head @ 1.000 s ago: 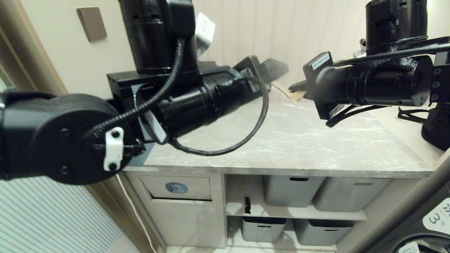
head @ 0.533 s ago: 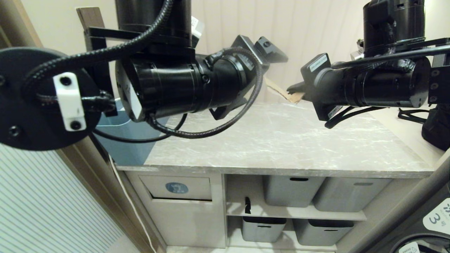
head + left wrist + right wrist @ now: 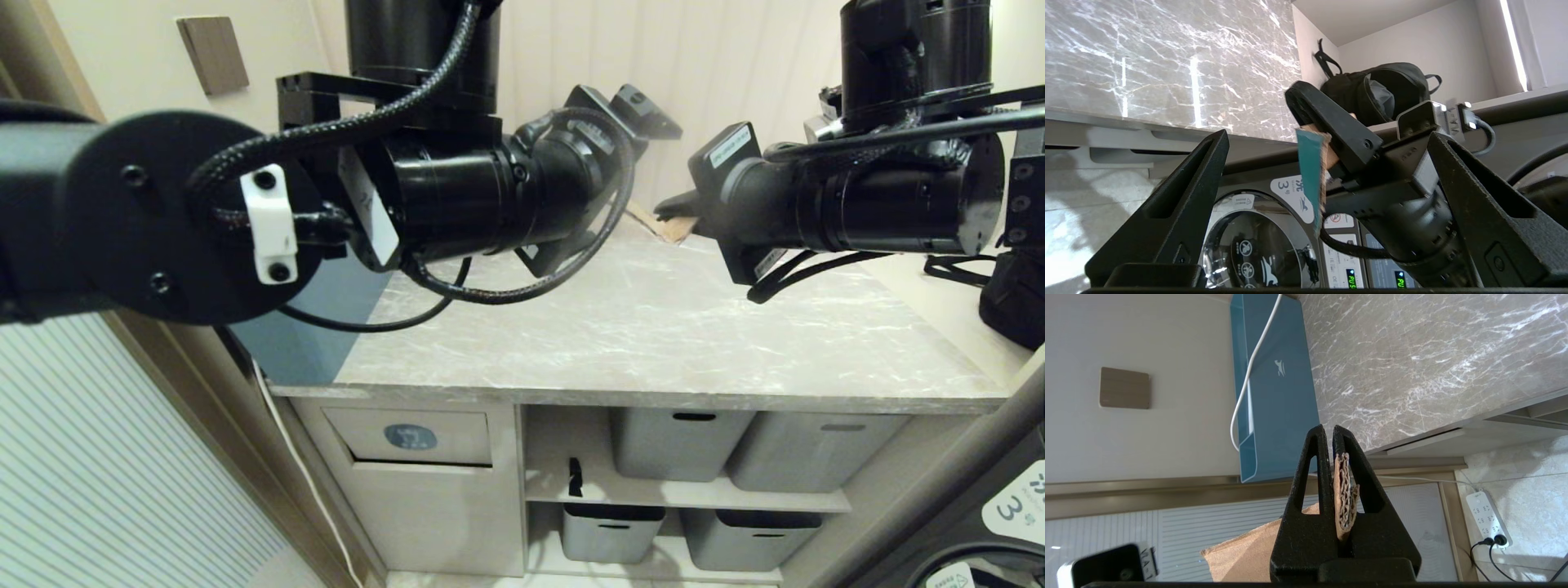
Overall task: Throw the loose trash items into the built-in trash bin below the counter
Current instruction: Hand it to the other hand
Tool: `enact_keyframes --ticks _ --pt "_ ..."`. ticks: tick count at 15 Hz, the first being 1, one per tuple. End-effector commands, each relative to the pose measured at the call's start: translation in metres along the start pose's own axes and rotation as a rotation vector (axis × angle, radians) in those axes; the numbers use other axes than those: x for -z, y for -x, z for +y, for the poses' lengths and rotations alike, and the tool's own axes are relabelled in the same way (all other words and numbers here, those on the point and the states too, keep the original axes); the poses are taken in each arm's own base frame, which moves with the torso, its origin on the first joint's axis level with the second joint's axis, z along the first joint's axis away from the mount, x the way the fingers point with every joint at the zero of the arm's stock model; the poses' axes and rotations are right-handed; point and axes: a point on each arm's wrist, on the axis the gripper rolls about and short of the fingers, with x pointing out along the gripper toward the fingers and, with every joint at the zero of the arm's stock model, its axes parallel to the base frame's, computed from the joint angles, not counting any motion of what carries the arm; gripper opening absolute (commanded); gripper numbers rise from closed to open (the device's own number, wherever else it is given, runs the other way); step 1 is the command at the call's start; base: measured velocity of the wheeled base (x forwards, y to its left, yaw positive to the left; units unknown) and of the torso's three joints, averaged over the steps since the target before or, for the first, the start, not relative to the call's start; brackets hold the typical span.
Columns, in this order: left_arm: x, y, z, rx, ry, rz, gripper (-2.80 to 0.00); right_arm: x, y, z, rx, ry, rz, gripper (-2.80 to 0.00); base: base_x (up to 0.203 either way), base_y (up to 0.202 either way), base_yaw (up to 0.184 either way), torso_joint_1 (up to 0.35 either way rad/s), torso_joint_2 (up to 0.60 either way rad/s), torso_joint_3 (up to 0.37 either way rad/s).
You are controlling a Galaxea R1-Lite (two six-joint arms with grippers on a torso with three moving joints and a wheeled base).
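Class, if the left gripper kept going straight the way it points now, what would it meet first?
Probably the cardboard scrap pinched in the right gripper: it sits between the left gripper's open fingers, straight ahead, though depth is unclear.

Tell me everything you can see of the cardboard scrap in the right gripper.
The cardboard scrap is tan-brown corrugated board, folded, its wavy flutes showing at the pinched edge. One face carries a teal strip. The right gripper is shut on it, fingers clamping both faces, and a loose flap extends out past the fingers. It hangs in the air over the back of the counter, touching nothing but the fingers. The left gripper is open, facing it, apart from it.
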Motion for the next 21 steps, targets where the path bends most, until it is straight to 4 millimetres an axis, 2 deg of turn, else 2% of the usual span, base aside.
enact_keyframes --ticks 1,9,10,21 --pt "0.002 -0.004 0.003 -0.011 0.004 0.003 0.0 0.001 0.0 -0.001 0.003 -0.007 0.002 -2.8 0.0 0.0 0.0 0.0 0.0 0.0" --pt "0.001 -0.007 0.005 -0.014 -0.001 -0.006 0.0 0.0 0.001 0.0 0.0 -0.007 0.0 -2.8 0.0 0.0 0.0 0.0 0.0 0.0" --pt "0.001 -0.007 0.005 -0.015 -0.002 -0.008 -2.8 0.0 0.001 0.0 -0.001 -0.007 0.0 -2.8 0.0 0.0 0.0 0.0 0.0 0.0" --pt "0.004 -0.011 0.008 -0.028 -0.003 -0.012 -2.8 -0.001 0.011 -0.002 0.001 -0.005 -0.001 -2.8 0.0 0.0 0.0 0.0 0.0 0.0"
